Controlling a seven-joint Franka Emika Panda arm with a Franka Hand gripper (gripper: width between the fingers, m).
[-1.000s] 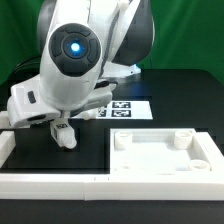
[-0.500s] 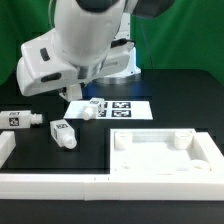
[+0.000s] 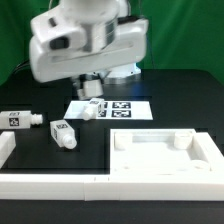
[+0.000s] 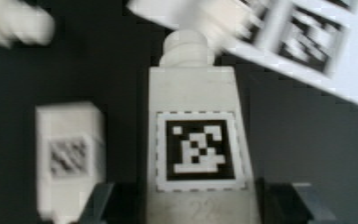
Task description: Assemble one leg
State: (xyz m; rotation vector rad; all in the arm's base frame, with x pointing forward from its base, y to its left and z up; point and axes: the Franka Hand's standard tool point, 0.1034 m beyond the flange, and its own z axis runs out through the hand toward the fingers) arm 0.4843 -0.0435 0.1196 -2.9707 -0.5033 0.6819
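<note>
Overhead, the arm (image 3: 85, 40) hangs raised above the table (image 3: 185, 85). Its end effector (image 4: 201, 205) is partly closed, with the leg (image 4: 197, 130) gripped between the fingers (image 4: 101, 203).

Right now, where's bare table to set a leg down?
Bare black table between the nearer leg and the square panel, also behind the panel. Crowded by the marker board, where another leg lies.
</note>
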